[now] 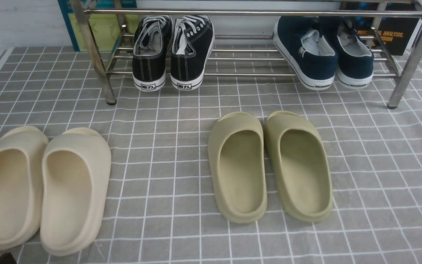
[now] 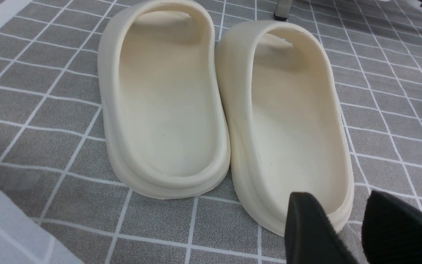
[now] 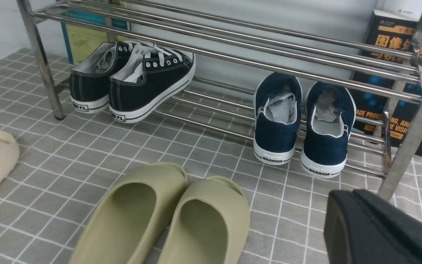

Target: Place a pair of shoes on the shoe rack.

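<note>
Already racked: navy canvas slip-ons [image 3: 276,134] on the shoe rack [image 3: 211,129].
Probably light, pliable; grip heel collars. Left gripper [image 2: 328,223] part open; right gripper [image 3: 343,198] closed, empty.

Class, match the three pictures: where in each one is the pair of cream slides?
Front view: the cream slides, at the lower left.
Left wrist view: both whole, filling the upper middle, partly behind the left gripper.
Right wrist view: only part of the cream pair, cut off at the left edge.
Shared landmark: the metal rack's front left leg.
</note>
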